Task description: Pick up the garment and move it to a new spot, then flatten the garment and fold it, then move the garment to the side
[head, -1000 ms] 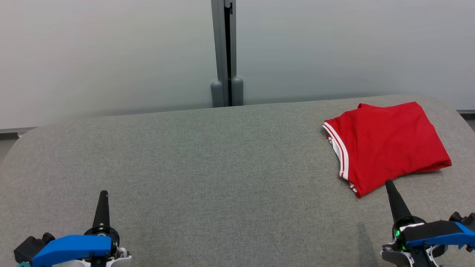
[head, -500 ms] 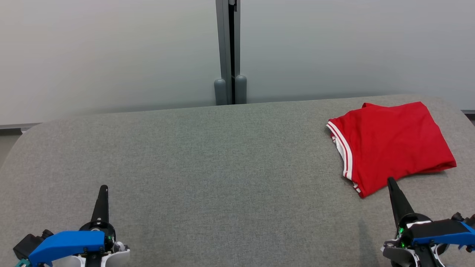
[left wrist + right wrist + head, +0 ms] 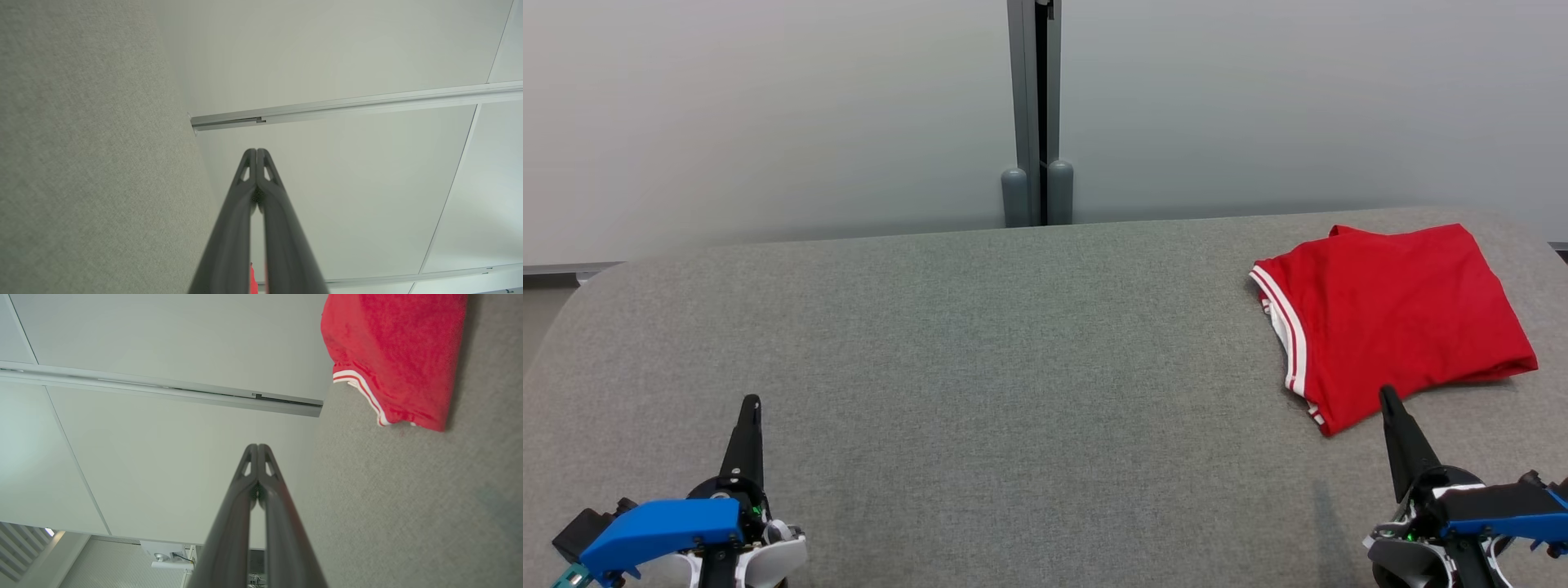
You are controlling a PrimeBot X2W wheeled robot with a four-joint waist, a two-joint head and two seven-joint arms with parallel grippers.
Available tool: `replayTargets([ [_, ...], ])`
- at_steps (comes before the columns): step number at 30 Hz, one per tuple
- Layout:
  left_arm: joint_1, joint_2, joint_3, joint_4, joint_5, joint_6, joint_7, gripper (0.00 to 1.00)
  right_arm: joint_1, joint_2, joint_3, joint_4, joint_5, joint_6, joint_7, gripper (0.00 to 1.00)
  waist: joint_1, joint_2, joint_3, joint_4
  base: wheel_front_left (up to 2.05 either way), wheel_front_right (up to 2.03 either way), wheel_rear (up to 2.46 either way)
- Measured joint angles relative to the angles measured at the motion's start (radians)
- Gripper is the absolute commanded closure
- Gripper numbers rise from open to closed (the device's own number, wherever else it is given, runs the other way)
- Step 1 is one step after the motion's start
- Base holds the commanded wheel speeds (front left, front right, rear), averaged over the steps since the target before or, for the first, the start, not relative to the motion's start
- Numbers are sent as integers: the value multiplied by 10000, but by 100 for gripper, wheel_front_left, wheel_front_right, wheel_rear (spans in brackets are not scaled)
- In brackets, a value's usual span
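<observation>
The folded red fabric garment with white-striped trim (image 3: 1388,314) lies near the far right corner of the grey fabric-covered counter (image 3: 1013,367), apparently already set aside, so the left gripper (image 3: 751,404) and right gripper (image 3: 1387,395), fingers pressed together and empty by the near edge, should avoid brushing its hem.

So the red garment (image 3: 1392,314) is folded into a rough rectangle, lying flat at about 2 o'clock on the grey fabric surface (image 3: 1013,367), near its far right corner. White-and-red striped trim runs down its 9 o'clock edge, with a few soft wrinkles on top.
</observation>
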Motion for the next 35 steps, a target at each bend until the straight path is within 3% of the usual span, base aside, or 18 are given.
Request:
replayTargets([
  [20,-187,10,56,-77,-1269,-17,339,100,-16,148,-261,-161,1152,0,347,100,1,0,104,157,0,0,0],
  [35,-192,10,58,-81,-1269,-17,341,100,-17,153,-263,-163,1152,0,347,100,-1,0,103,157,0,0,0],
])
